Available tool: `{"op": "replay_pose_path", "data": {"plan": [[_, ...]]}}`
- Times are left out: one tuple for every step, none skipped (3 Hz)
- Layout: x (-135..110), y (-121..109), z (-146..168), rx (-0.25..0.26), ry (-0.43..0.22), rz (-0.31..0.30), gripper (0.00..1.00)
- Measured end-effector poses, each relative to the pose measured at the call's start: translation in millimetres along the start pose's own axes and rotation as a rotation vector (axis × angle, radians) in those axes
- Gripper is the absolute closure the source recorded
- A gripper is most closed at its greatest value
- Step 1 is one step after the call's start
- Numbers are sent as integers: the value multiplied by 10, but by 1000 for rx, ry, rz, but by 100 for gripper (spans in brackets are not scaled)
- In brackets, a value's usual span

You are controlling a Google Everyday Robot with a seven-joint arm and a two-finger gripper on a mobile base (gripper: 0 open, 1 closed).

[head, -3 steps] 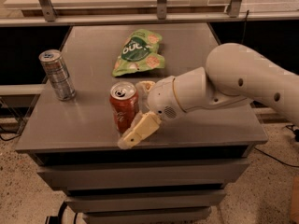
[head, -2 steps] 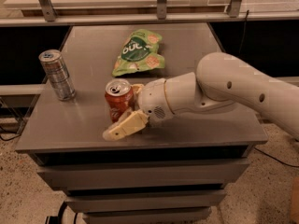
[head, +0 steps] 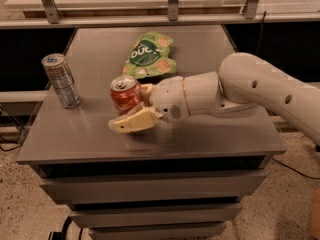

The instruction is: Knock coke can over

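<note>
Clasped between the fingers of the gripper (head: 131, 109), the tilted coke can (head: 125, 93) could be carried along rather than toppled unless released.

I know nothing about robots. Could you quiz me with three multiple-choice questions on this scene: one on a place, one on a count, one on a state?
1. Where on the table is the silver can, as pictured? A left side; B middle; C right side.
2. How many cans are on it? A one; B two; C four.
3. The coke can is: A lying on its side; B top up; C upside down.

Answers:
1 A: it stands near the left edge.
2 B: only the silver can and the coke can.
3 B: its pull-tab top faces up, with the gripper right at its near side.
</note>
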State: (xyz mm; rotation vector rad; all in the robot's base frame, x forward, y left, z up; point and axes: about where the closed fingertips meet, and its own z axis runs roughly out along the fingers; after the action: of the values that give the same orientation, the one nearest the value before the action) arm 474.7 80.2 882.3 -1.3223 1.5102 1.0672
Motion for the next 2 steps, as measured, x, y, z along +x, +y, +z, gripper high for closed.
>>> {"op": "replay_pose_path", "data": {"plan": [[-244,1,-199,-1,44,-37,88],[-517,-71,-408,44,199,-103,100]]}}
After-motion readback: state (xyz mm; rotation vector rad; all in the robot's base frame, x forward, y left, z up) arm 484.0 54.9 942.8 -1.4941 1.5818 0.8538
